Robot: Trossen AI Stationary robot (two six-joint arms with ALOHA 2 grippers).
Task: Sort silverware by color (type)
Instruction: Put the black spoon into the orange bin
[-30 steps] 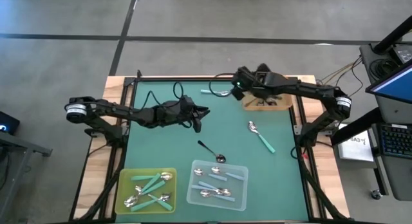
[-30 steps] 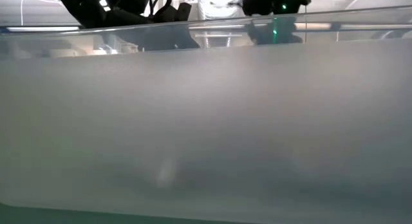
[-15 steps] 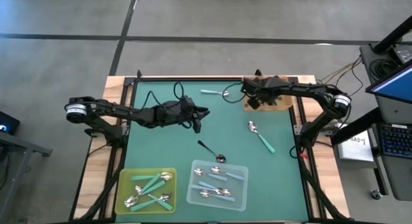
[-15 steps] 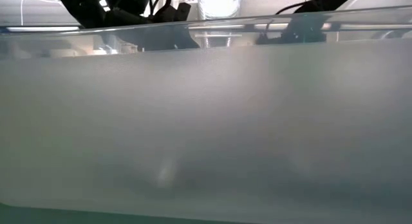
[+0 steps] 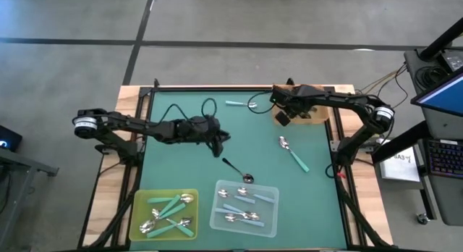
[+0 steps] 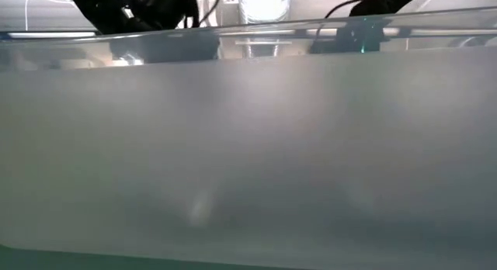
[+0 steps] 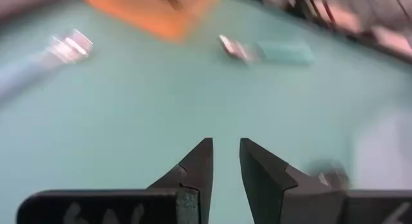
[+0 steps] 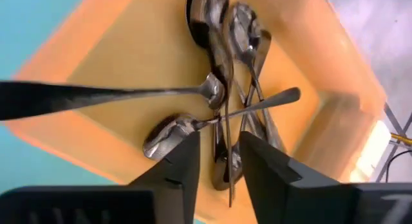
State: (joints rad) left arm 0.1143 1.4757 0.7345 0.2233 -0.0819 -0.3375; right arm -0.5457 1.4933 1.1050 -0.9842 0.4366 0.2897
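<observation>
High view shows my left gripper (image 5: 215, 145) hovering, jaws narrowly parted and empty, beside a black spoon (image 5: 239, 170) on the mat. My right gripper (image 8: 214, 161), jaws slightly apart with nothing clamped, hangs over the orange tray (image 8: 122, 63) of spoons. Spoons look light, stiff, slippery; I judge the thin handle grips best.

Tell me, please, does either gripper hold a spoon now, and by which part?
Nothing is held. The right gripper is open over the orange tray; the left gripper is empty above the mat.
</observation>
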